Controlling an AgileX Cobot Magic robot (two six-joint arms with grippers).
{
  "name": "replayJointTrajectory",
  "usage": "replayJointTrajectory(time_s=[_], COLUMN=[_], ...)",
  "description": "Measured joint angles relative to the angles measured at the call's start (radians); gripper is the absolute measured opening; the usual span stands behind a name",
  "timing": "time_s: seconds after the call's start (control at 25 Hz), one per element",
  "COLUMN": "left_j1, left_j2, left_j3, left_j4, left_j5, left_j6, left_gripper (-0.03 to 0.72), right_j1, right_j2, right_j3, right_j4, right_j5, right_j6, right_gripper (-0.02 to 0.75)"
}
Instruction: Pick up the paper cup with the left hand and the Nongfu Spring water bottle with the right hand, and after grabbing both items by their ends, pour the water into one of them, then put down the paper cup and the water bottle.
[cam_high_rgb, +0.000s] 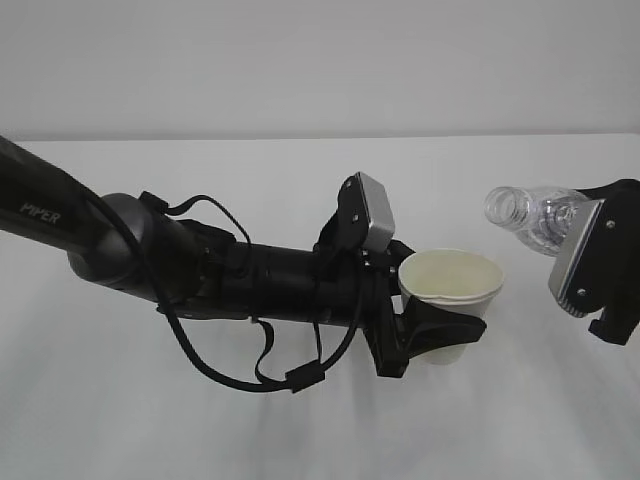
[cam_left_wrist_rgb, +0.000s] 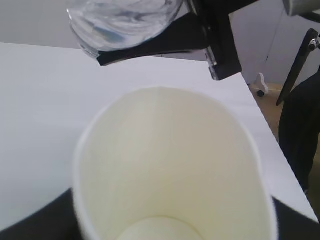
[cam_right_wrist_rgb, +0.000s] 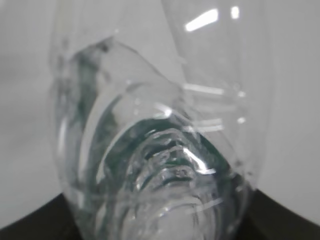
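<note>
1. While the paper cup (cam_high_rgb: 452, 290) sits upright in the left hand (cam_high_rgb: 430, 335), clear of the table (cam_high_rgb: 300, 190), its fingers clasp it around the middle of the wall and its open mouth faces up.
2. Up and to the cup's right in the exterior view, the Nongfu Spring water bottle (cam_high_rgb: 535, 215) is gripped by its bottom end in the right hand (cam_high_rgb: 600, 265), jaws closed on its body.
3. Its long axis lies close to level, the capless neck pointing toward the cup and the base hidden in the gripper.
4. Seen from the left wrist, the bottle's mouth (cam_left_wrist_rgb: 125, 22) hangs above and just beyond the cup's far rim (cam_left_wrist_rgb: 165, 90), not yet over the opening.
5. Some water (cam_right_wrist_rgb: 165, 170) seems pooled low in the bottle body; no stream is visible.
6. Judged from this, pouring needs the neck brought over the cup's mouth and tipped lower.
</note>
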Motion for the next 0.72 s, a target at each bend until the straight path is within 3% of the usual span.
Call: replayJointTrajectory(time_s=[0.72], left_j1=[0.0], left_j2=[0.0], left_j3=[-0.014], left_j4=[0.025], left_j5=[-0.047], left_j6=[-0.004], left_gripper=[0.435], right_j1=[0.0], right_j2=[0.0], right_j3=[0.0], right_j4=[0.0], right_j5=[-0.023], right_j6=[-0.131], right_gripper=[0.417])
